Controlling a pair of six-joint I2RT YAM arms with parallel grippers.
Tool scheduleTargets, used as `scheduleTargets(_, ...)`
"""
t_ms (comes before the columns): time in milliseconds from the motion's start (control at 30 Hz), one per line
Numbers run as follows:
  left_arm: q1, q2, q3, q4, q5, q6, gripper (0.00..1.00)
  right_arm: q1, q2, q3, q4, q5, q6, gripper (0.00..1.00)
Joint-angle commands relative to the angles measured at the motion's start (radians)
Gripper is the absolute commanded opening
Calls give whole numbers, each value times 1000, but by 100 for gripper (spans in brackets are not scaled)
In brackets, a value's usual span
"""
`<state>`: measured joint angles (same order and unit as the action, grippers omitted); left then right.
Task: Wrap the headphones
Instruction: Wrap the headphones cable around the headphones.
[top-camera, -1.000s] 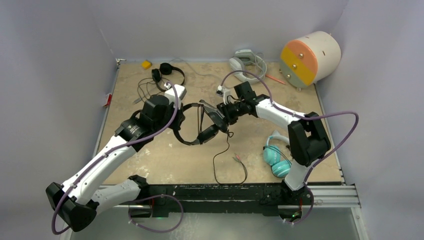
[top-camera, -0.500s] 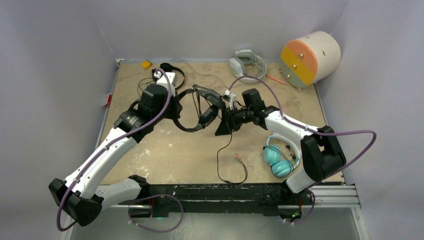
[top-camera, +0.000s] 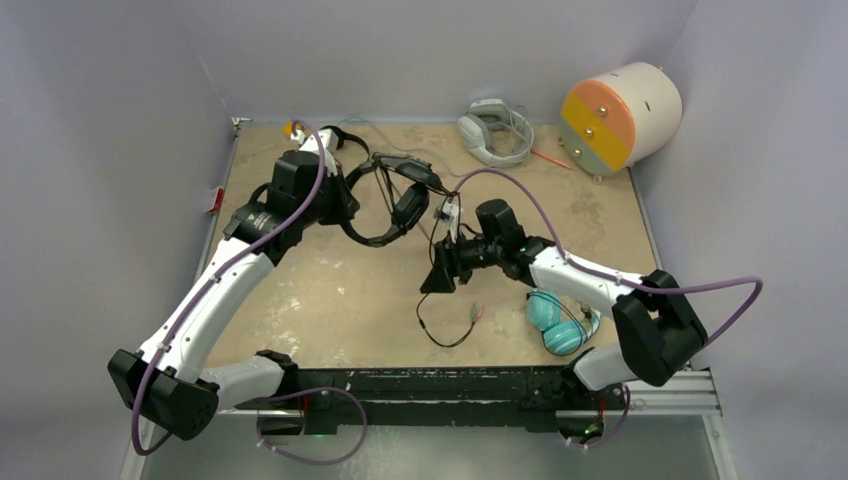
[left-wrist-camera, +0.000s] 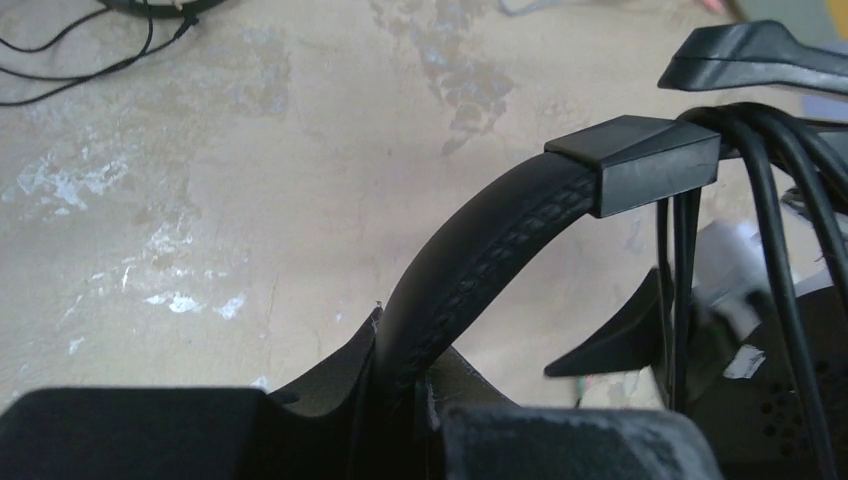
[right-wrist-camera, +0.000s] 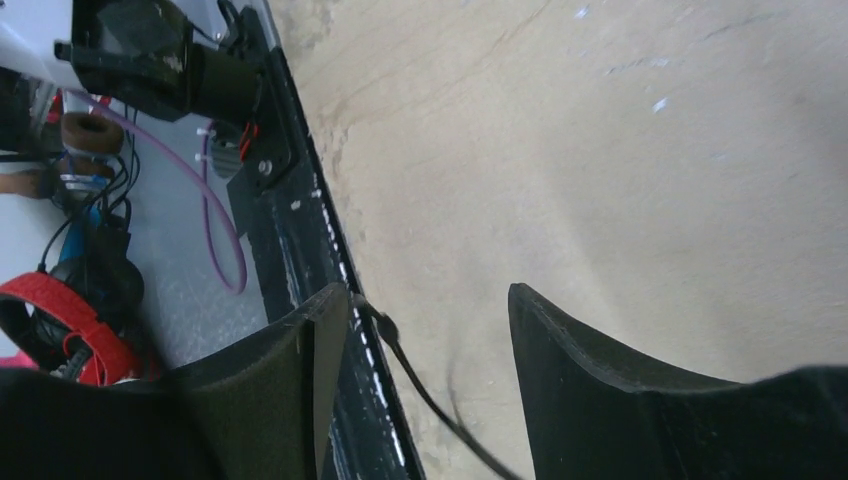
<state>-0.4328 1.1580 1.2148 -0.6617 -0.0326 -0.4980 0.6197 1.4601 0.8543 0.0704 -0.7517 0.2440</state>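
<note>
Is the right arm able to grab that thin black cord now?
Probably yes. The right gripper is open, and the black cord runs between its fingers with nothing in the way, so closing should catch it.

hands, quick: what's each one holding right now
Left hand: closed on the black headphones.
Right hand: open, holding nothing; a cord runs between its fingers.
</note>
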Motion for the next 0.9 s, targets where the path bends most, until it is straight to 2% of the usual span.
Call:
scheduleTargets(0, 20, -15, 72, 140, 11, -71, 0, 20, -66, -108, 170, -7, 64, 63)
scheduleTargets(367, 26, -29, 81, 124, 24, -52, 0, 51, -169, -184, 244, 91, 24, 68)
scheduleTargets(500, 26, -39, 80, 111, 25, -8, 0, 51, -188, -154, 133, 221, -5, 76)
scheduleTargets(633, 26, -67, 62, 122, 24, 51, 0, 25, -188, -135, 36, 427, 121, 79)
scheduleTargets(733, 27, -102, 33, 149, 28, 93, 0, -28, -191, -134, 24, 463, 195, 79)
scheduleTargets(867, 26, -154, -12, 203, 119, 149, 0, -46, -203, -101, 4, 491, 160, 77)
